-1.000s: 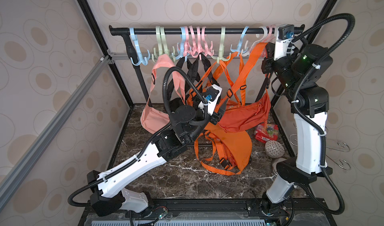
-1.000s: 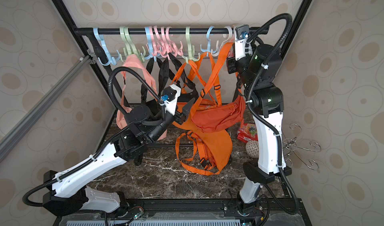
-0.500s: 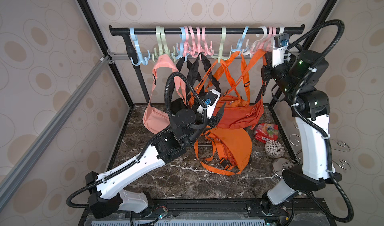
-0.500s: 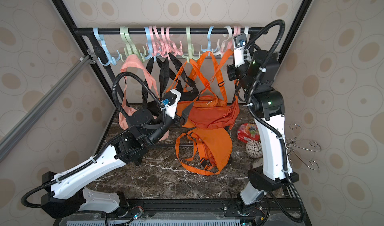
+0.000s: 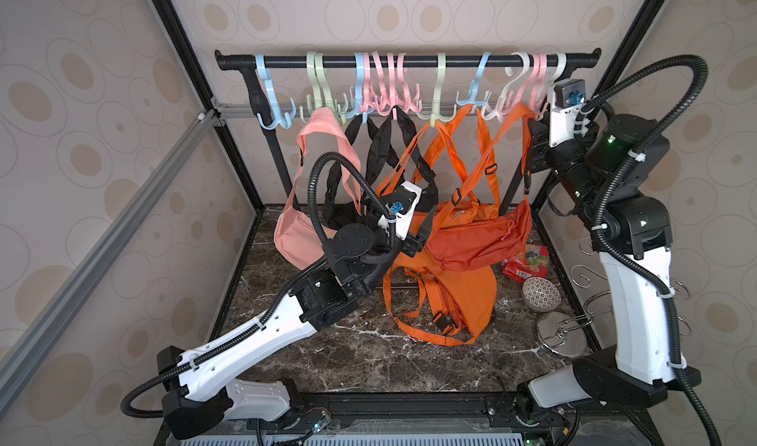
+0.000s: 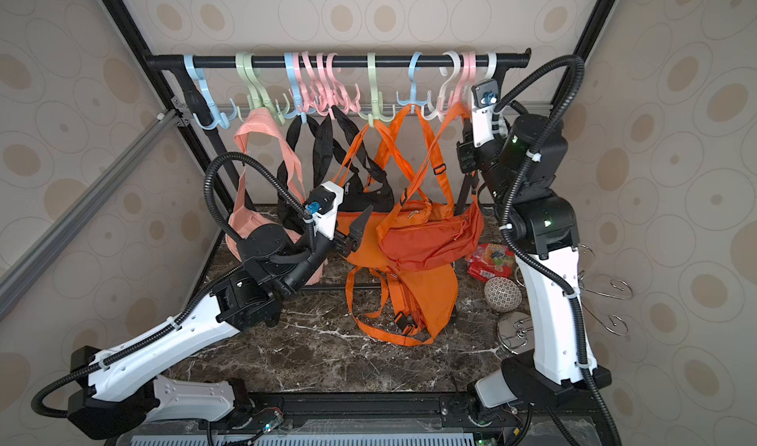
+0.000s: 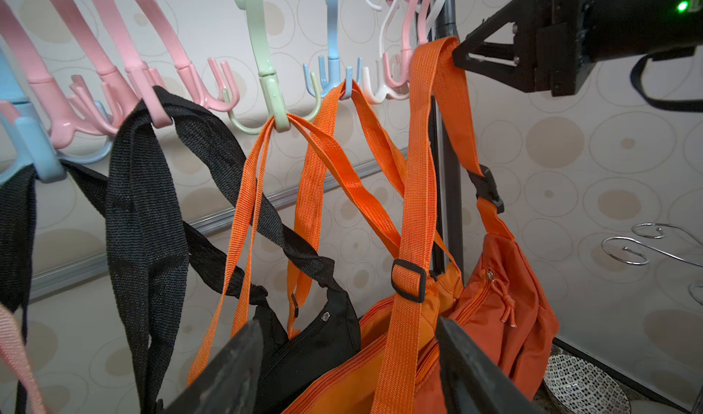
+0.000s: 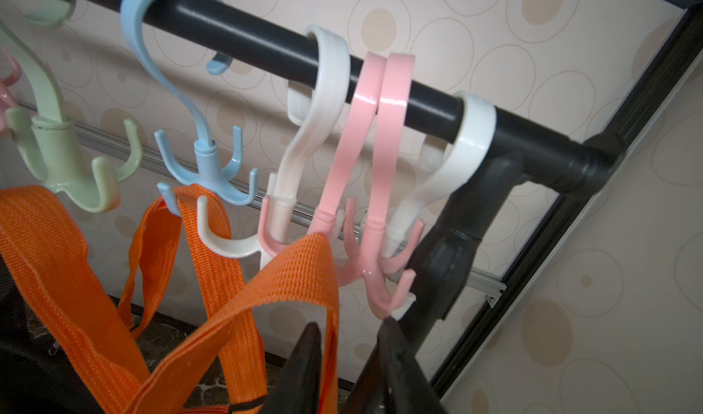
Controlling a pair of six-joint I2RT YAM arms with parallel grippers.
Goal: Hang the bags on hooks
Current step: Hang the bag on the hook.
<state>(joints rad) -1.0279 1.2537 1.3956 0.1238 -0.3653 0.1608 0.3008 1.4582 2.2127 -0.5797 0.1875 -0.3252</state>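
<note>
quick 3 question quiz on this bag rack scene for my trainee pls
1. True or false: the left gripper is shut on the orange strap.
2. Which hook carries that strap's top, beside the right gripper? A blue, B pink, C green.
3. How many bags lie on the table, and what colour?

Key:
1. False: its fingers stand apart, with the strap between them.
2. B, a pink hook.
3. One orange bag.

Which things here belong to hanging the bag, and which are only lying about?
For the job: dark orange bag, strap, pink hook, black rail, right gripper.
Lying about: snack packet, patterned bowl, chrome stand.
</note>
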